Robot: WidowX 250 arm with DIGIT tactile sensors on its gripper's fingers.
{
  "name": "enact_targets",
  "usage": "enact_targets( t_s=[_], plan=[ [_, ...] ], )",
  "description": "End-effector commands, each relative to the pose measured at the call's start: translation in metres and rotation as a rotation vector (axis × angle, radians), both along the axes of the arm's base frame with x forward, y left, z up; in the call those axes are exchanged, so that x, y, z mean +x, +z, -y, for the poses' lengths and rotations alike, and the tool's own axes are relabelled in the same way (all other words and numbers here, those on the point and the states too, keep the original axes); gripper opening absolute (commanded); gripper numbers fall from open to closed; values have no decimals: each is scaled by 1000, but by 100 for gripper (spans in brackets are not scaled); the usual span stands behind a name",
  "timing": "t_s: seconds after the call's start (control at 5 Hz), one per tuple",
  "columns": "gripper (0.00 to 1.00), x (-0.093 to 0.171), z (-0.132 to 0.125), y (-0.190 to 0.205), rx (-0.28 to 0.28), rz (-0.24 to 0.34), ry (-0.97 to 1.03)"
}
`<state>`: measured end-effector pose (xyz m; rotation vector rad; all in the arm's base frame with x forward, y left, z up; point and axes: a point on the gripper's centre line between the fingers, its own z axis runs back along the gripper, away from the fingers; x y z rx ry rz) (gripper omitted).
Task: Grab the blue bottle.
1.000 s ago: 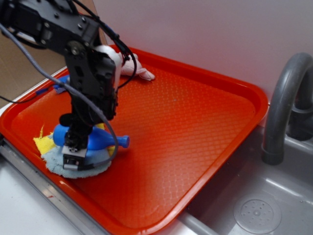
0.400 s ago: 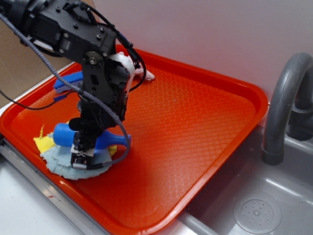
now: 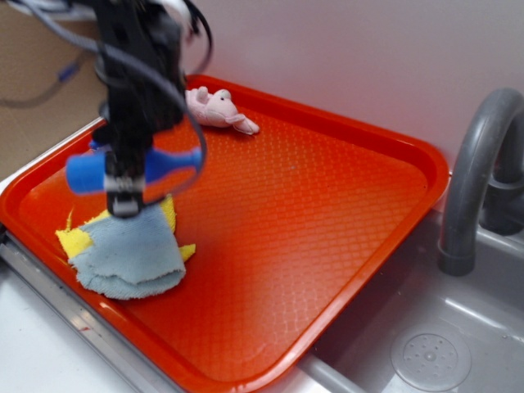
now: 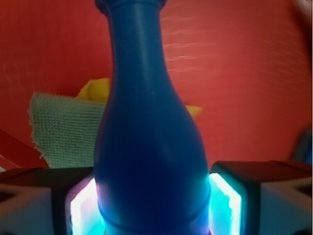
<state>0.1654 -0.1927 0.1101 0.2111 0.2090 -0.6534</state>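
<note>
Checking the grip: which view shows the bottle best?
Wrist: the bottle fills the frame, body clamped between both end effector fingers. Exterior shows it blurred, lifted above the cloth, middle hidden.

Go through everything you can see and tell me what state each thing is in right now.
blue bottle: lying sideways, lifted off the tray, clamped at its body
gripper: shut on the blue bottle
cloth: crumpled on the tray, nothing on it
yellow piece: mostly covered by the cloth
pink toy: lying at the tray's far edge
tray: flat beside the sink
</note>
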Motion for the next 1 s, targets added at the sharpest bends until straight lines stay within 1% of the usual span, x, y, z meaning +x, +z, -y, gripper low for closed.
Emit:
enact_targets(
  t_s=[0.0,0.2,0.4,0.6,0.8],
  plan=[
    [0,-16,-60,68,-133,175,380],
    [0,-26,-81,92,-130,254,538],
    [0,-39,-99,110,-82,311,685],
    [0,-45,-107,113,-57,328,773],
    [0,-44,-108,107,-65,339,809]
  ],
)
